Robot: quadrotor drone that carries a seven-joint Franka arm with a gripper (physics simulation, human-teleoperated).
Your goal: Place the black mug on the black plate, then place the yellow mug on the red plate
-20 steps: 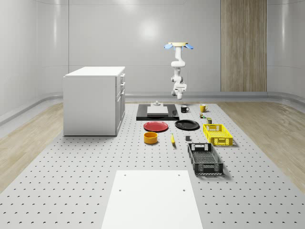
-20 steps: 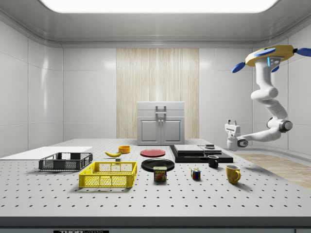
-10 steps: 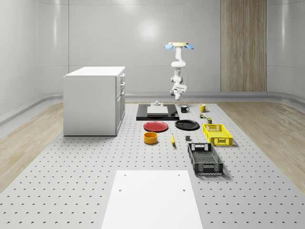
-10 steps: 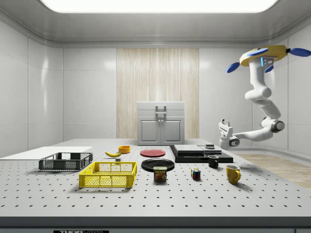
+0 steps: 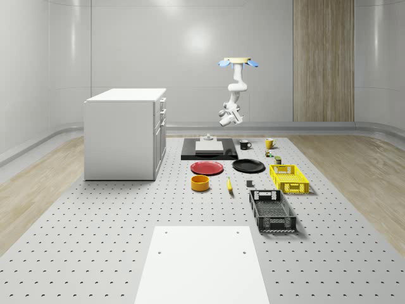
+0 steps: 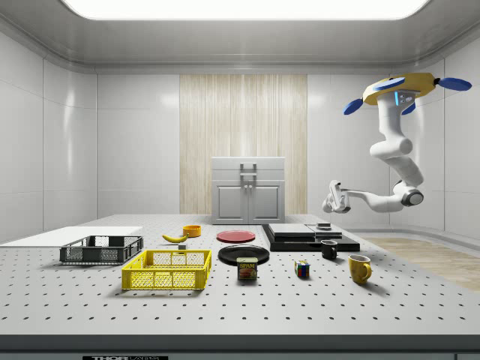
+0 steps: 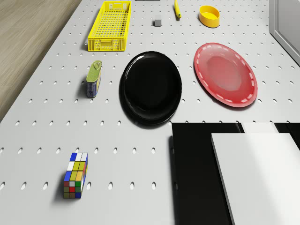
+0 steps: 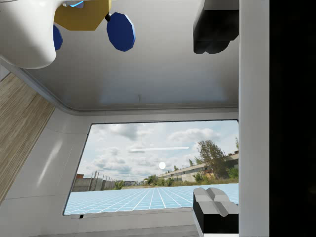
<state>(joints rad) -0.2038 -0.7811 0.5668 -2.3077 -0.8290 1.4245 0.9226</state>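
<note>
Arm (image 6: 390, 196) swung higher, drone (image 6: 400, 88) hovering, glossy round black plate (image 7: 151, 87)

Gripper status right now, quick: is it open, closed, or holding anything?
Gripper: open and empty, held in the air above the black slab, with the drone hovering high beyond the table's far end.

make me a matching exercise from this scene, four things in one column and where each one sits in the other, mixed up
Things:
1. black mug
2. yellow mug
3. banana
4. gripper

Places:
A. in the air, above the black slab's near end
B. on the table, right of the Rubik's cube in the side view
C. by the yellow bowl, behind the yellow basket
D. on the table against the black slab's near edge

Pairs: 1-D, 2-B, 3-C, 4-A
</note>
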